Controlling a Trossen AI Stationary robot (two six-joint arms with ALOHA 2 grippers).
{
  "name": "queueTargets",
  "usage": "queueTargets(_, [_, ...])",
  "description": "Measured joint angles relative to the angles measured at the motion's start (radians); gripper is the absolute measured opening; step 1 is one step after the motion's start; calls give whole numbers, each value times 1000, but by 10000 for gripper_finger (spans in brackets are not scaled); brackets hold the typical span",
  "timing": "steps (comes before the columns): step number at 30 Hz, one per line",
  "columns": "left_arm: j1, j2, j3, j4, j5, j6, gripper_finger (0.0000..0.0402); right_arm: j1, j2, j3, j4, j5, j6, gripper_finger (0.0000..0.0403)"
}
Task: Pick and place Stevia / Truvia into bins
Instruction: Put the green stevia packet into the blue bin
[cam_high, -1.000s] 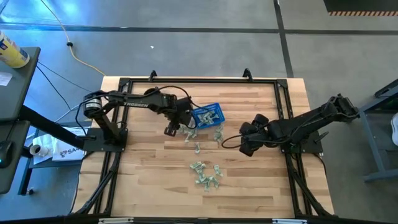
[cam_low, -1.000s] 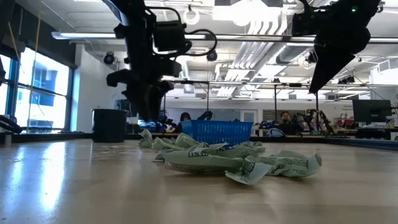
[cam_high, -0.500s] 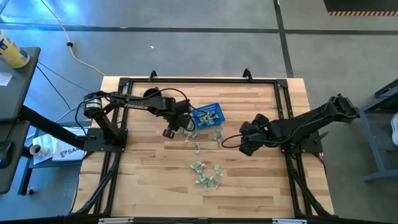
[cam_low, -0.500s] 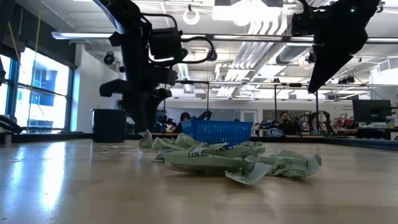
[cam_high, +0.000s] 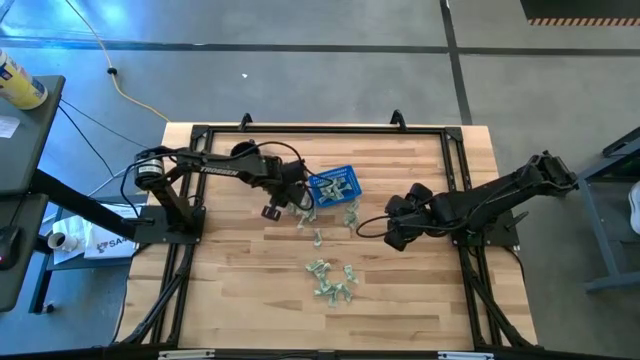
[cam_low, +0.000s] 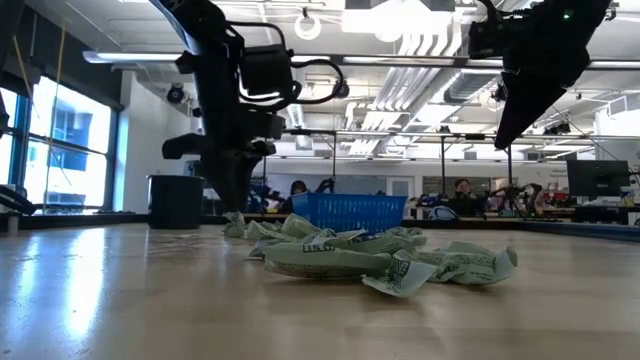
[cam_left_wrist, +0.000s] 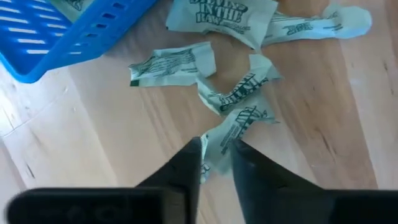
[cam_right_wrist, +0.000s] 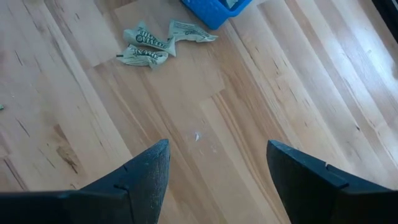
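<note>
A pale, plank-grained wooden desk (cam_high: 240, 290), framed by black rails, is seen from overhead, with two dark jointed arms reaching in from its left and right edges. Near the desk's middle, toward the far edge, a small square blue plastic basket (cam_high: 334, 185) with perforated sides is shown; a few packets are held inside it. Crumpled pale green and white paper sweetener packets (cam_high: 332, 280) are scattered in two loose groups: one just beside the basket's near side, another closer to the desk's near edge. The left tool (cam_left_wrist: 216, 158) is lowered over the desk just beside the basket's left side, its two dark fingers drawn nearly together with the end of one creased packet (cam_left_wrist: 231, 134) on the desk below them. The right tool (cam_right_wrist: 214, 165) is held above bare wood toward the right edge, well apart from the packets, its fingers spread wide with nothing between them.
</note>
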Motion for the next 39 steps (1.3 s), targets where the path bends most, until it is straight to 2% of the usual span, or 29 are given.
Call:
queueTargets(7, [0, 0, 0, -1, 18, 0, 210, 0, 0, 0, 3, 0, 0, 257])
queueTargets(12, [0, 0, 0, 0, 37, 8, 220, 0, 0, 0, 3, 0, 0, 257])
queueTargets(24, [0, 54, 2, -2, 0, 18, 128, 0, 0, 0, 7, -5, 17, 257])
queueTargets(34, [-3, 51, 13, -36, 0, -14, 27, 0, 0, 0, 7, -5, 16, 257])
queueTargets(39, [-1, 32, 121, -179, -12, -84, 23, 0, 0, 0, 7, -1, 15, 257])
